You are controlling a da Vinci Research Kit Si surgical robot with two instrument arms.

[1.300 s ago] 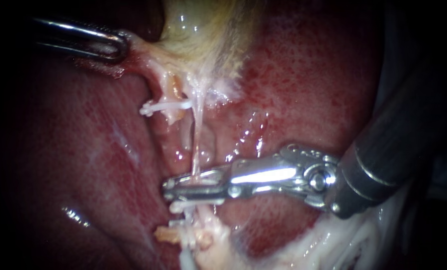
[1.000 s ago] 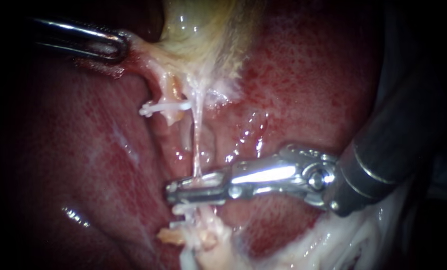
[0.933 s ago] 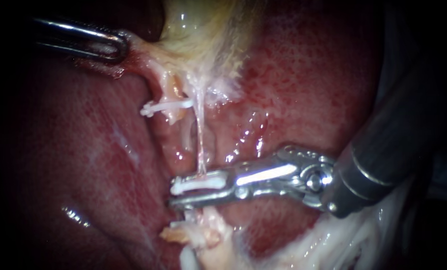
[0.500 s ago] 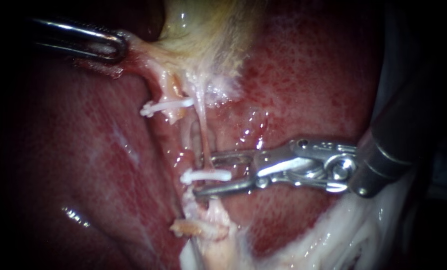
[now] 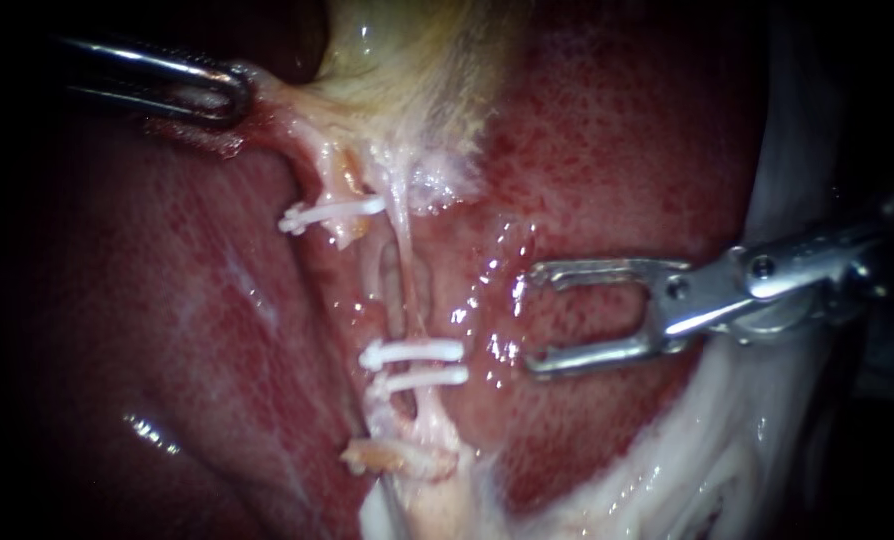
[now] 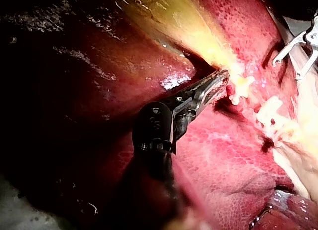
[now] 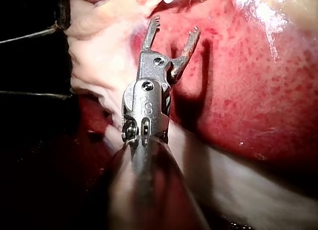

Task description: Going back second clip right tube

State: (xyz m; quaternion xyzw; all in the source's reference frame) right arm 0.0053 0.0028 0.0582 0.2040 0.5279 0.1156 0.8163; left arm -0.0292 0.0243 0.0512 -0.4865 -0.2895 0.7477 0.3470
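Though wet, slim pale tube (image 5: 405,270)

Surgical bench: exposed liver (image 5: 167,300), white clips (image 5: 412,352) on a tube (image 5: 404,255).

White clips (image 5: 414,351), speckled red liver (image 5: 607,170), yellowish gallbladder (image 5: 407,60)

On right tube (image 5: 405,270): upper clip (image 5: 412,351), lower clip (image 5: 429,377), close together. Right of tube, apart: right instrument (image 5: 530,320). Above tube: gallbladder (image 5: 407,60); upper-left, at its edge: left instrument (image 5: 229,92).
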